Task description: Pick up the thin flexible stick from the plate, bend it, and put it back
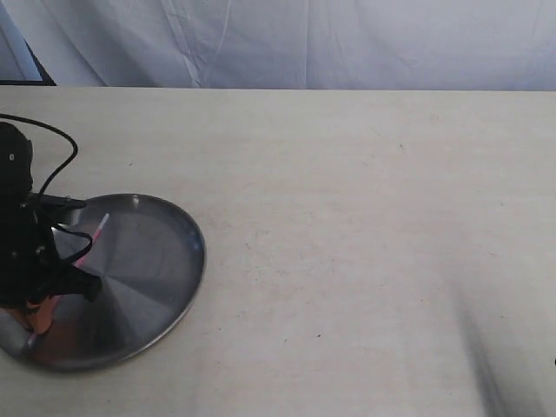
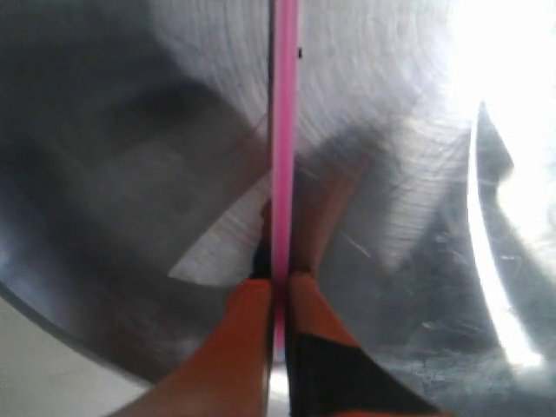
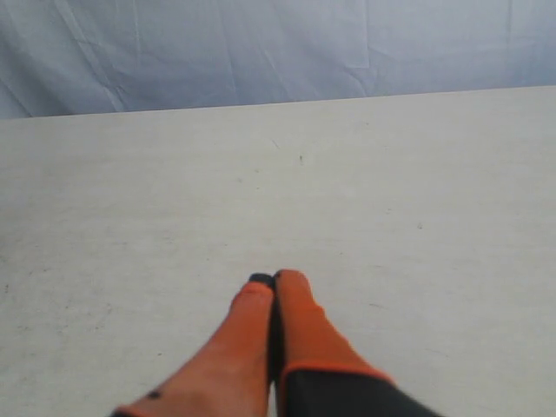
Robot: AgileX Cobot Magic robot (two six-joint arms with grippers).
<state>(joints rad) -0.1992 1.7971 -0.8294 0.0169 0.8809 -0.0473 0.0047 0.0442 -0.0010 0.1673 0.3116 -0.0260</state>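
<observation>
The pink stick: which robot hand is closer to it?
Left. The left gripper is shut on the pink stick over the plate. The right gripper is shut above the table, with no stick in its view.

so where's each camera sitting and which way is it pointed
Exterior: off the arms, raised, looking down across the table to a cloth backdrop; black left arm at the left edge over the plate.
Left wrist: on the left arm, close above the plate; left fingers closed on the stick.
Right wrist: low over the table, facing the backdrop; right fingers closed, empty.
Shared: exterior and left wrist both show plate and stick.
</observation>
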